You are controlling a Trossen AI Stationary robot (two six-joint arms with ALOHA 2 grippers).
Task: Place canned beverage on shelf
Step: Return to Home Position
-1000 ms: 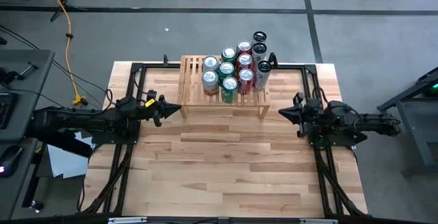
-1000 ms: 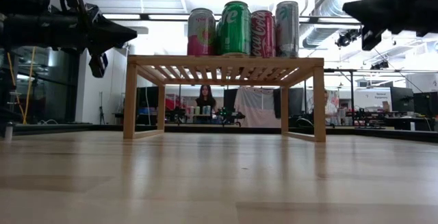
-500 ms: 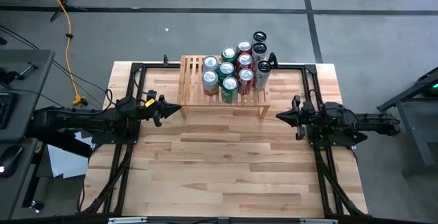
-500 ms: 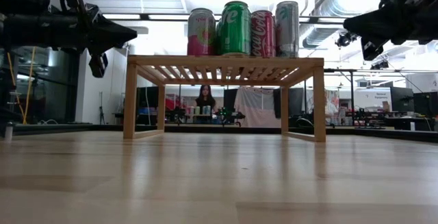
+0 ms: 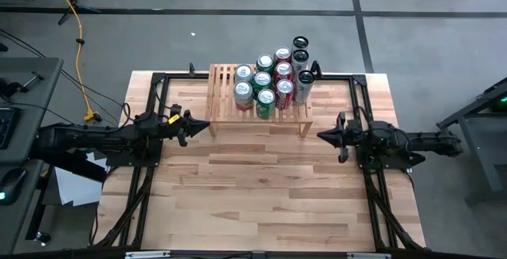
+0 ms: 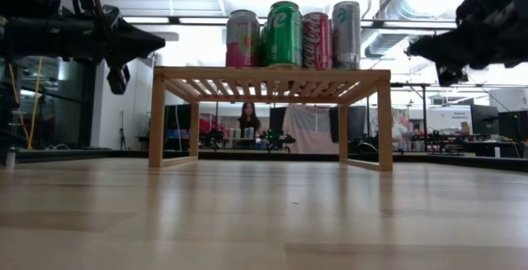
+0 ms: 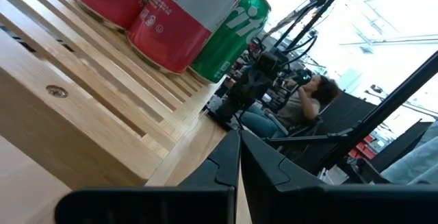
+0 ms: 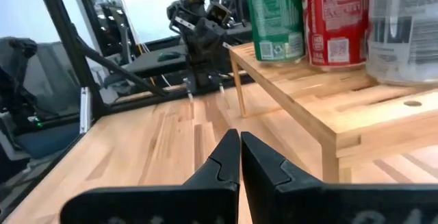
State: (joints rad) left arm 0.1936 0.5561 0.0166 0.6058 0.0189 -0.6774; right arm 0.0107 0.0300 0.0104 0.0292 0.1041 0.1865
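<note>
While the cans (image 5: 265, 81) stand clustered on the right half of the shelf (image 5: 222, 91) at the table's (image 5: 261, 196) far edge, my left gripper (image 5: 204, 125) hovers just off the shelf's left end, fingers pressed together on nothing. My right gripper (image 5: 321, 135) hangs near the shelf's right leg, likewise closed and empty.

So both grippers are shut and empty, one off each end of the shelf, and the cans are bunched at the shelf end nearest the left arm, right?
Not quite. The high view shows the cans bunched at the end of the shelf nearest the right arm; the slats nearest the left arm are bare. The rest holds: the left gripper and the right gripper are shut and empty, one off each end of the shelf.
</note>
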